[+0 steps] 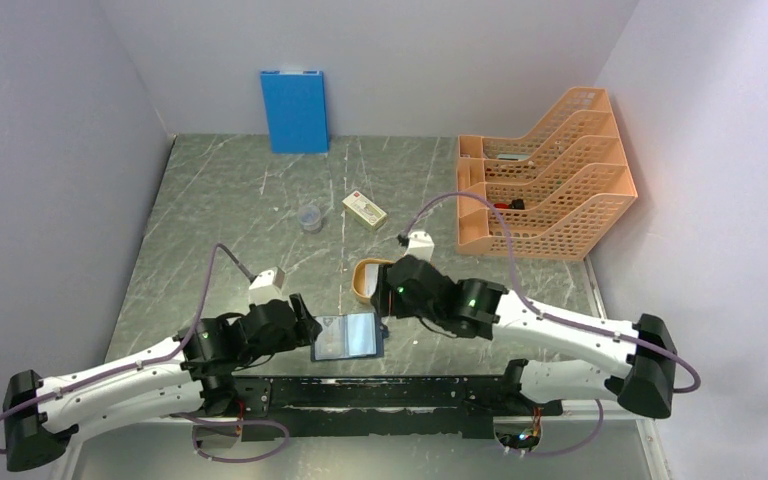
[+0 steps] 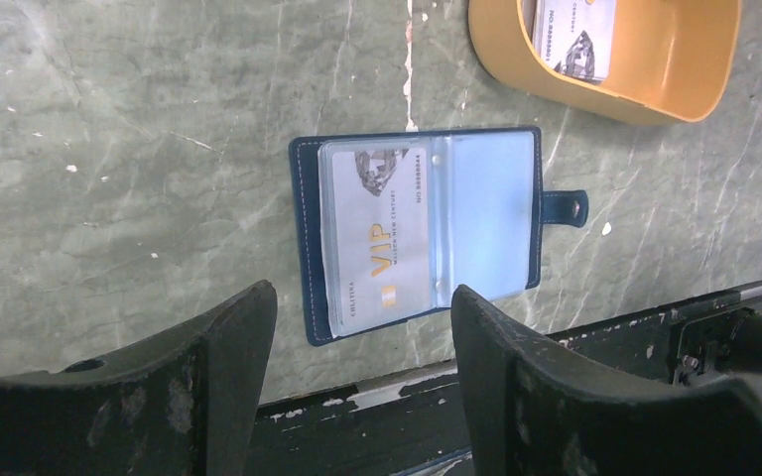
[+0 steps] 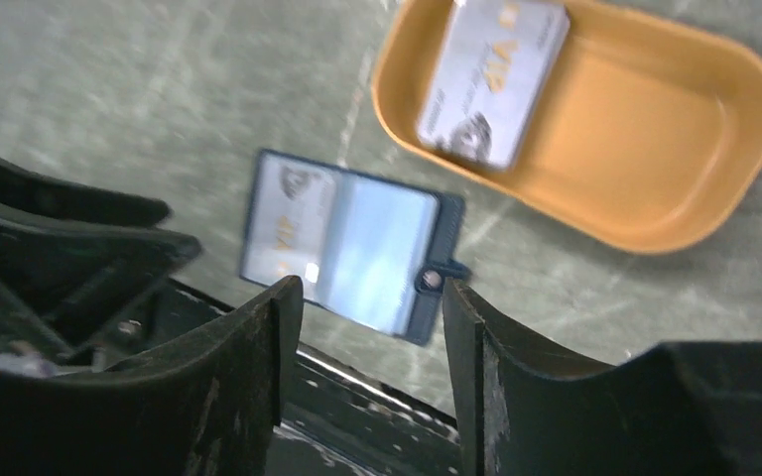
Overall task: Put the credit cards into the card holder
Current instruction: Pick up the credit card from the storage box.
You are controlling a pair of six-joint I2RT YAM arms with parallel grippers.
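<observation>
Two credit cards [image 2: 377, 233], pale grey, each printed "VIP" in gold; the smaller print is too fine to read with certainty. One sits in the left clear sleeve [image 2: 342, 258] of the card holder [image 2: 486, 213]. The second card [image 3: 491, 79] leans tilted in the orange oval tray [image 3: 655, 198]. The card holder, dark navy, lies opened flat at the middle of the table's [image 1: 240, 200] near edge, its long axis along that edge. Its snap tab [image 2: 566, 206] points toward the right side, and the sleeved card's long axis runs across it. The tray stands just beyond the holder, apart from it. The left gripper [image 2: 362, 307] hovers over the holder's near-left part with jaws spread wide, grasping nothing. The right gripper [image 3: 369, 293] hangs above the tab side, jaws likewise parted and empty.
</observation>
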